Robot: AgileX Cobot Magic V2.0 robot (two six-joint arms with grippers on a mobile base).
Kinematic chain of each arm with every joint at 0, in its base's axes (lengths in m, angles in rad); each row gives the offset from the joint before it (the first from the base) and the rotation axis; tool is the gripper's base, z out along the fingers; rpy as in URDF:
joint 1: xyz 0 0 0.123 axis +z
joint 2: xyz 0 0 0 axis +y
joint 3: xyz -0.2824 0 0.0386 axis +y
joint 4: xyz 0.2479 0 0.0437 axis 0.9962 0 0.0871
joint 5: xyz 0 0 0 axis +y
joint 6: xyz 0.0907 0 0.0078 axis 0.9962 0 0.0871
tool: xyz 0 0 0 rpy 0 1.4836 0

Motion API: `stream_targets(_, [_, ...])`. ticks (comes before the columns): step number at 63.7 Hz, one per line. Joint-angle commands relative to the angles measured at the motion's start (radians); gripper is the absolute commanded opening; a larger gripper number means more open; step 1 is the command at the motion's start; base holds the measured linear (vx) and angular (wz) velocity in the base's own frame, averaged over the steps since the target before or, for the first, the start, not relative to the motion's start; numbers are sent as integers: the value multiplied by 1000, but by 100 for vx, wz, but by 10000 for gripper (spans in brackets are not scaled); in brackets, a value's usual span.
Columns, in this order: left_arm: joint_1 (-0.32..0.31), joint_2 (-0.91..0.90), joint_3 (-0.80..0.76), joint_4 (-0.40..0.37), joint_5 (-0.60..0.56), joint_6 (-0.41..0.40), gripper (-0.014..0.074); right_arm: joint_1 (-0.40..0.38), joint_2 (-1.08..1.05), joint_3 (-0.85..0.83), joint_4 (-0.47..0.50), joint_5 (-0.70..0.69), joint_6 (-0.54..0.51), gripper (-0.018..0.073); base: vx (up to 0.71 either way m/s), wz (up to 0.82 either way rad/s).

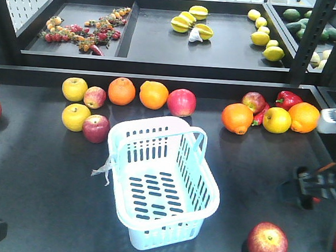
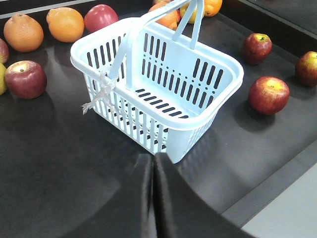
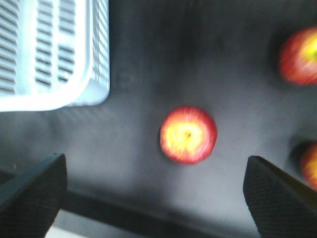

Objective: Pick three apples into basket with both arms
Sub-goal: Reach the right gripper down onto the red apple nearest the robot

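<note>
On the dark tabletop (image 1: 36, 197), the apple (image 3: 188, 134) sits stem-up beneath the wide-spread right gripper (image 3: 156, 191); left gripper (image 2: 154, 191) seemingly closed.

Front overview, wrists nearer, basket (image 1: 160, 236) apparently shared

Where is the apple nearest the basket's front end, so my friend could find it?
Find the pale blue basket on the dark table. Right of its near end sits a red apple with a yellow top. Unlike the apples by the oranges behind, it sits apart from other fruit.
</note>
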Motion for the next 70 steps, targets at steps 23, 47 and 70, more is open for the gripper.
stream_targets(23, [-4, 7, -27, -27, -64, -8, -8, 10, 367, -73, -59, -8, 51, 686, 0, 0])
stream_targets(47, [-4, 7, -27, -27, -59, -8, -8, 139, 550, -191, -254, -7, 289, 672, 0, 0])
stream_targets(70, [-4, 7, -24, -27, -55, -8, -8, 140, 624, -192, -272, -2, 333, 664, 0, 0])
